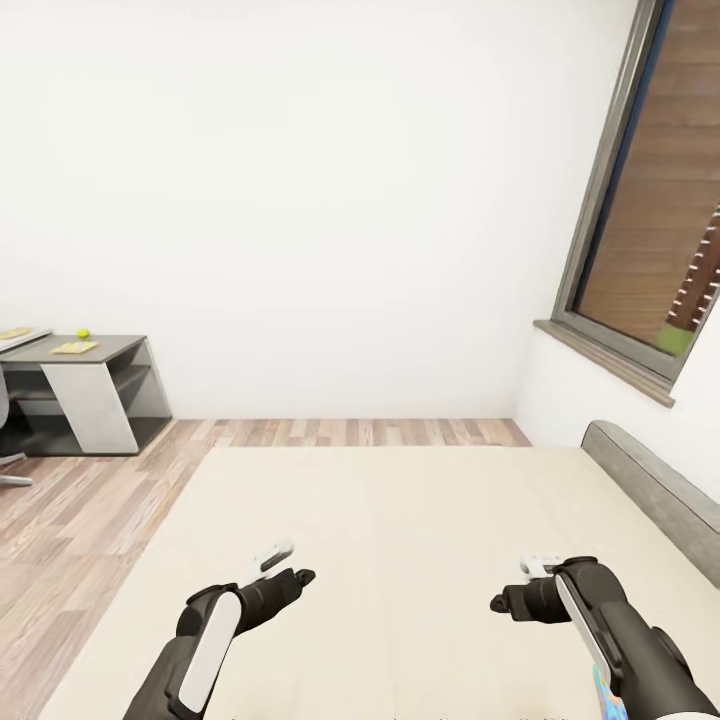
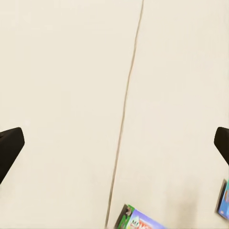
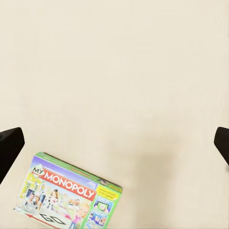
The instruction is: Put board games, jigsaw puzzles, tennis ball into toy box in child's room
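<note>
Bed (beige) beneath both arms

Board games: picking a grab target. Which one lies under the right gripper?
The MONOPOLY box, flat on the bed; the blue box sits apart.

Green MONOPOLY game box cut by right wrist frame edge; in left wrist view only its corner shows, plus blue box sliver at the edge. Dark grey L-shaped desk cropped at head view's left; flat yellow items on it too small to identify
</note>
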